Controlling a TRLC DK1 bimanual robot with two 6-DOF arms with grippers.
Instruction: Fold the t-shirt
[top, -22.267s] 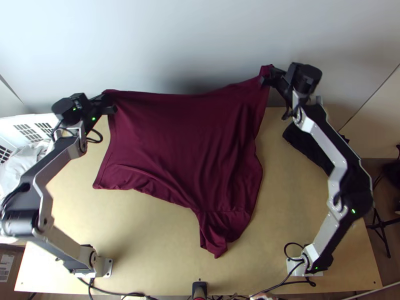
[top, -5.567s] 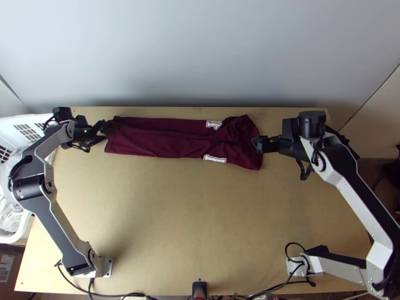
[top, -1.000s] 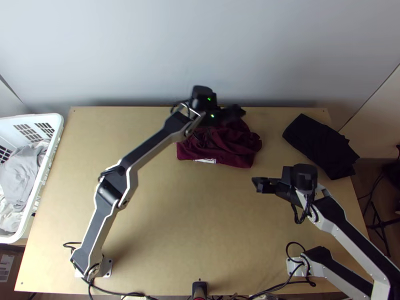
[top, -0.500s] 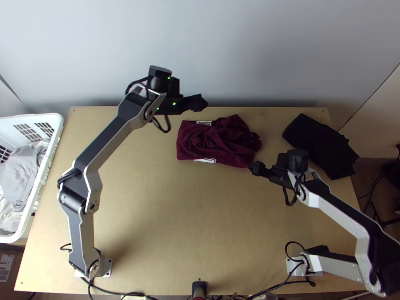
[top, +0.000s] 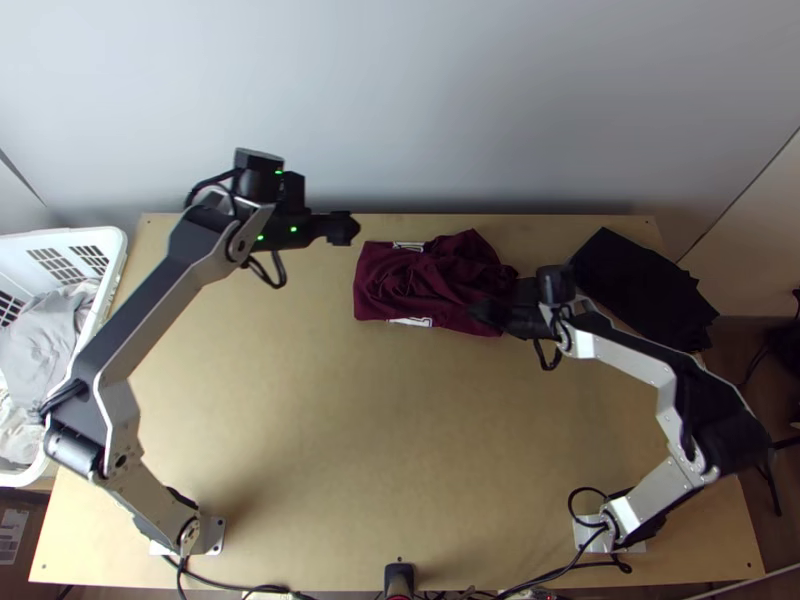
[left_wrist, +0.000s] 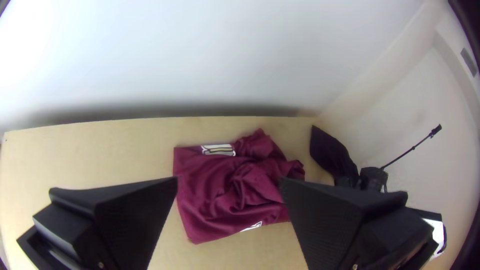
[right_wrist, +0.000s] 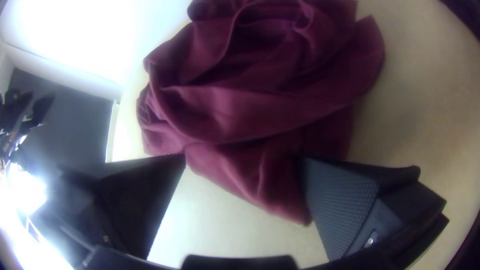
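The maroon t-shirt (top: 425, 280) lies at the table's far side as a compact, rumpled bundle, bunched on top, with white print at two edges. Left of it my left gripper (top: 345, 228) hangs near the far edge; in its own wrist view the left gripper (left_wrist: 228, 182) is open, the shirt (left_wrist: 225, 195) beyond its fingers. At the shirt's near right corner is my right gripper (top: 482, 312). The right wrist view has the right gripper (right_wrist: 243, 160) open, with a corner of the shirt (right_wrist: 250, 110) between its spread fingers, not clamped.
Black folded cloth (top: 640, 290) lies at the table's far right, close to the right arm. A white basket (top: 112, 270) holding light cloths stands at the left edge. The wall (top: 400, 100) rises behind the table's far edge. Bare wood (top: 350, 450) spans the middle front.
Earlier the shirt lay stretched out as a long strip; its left part is now bunched to the right. My left gripper has withdrawn leftward, and my right one has moved up to the shirt.
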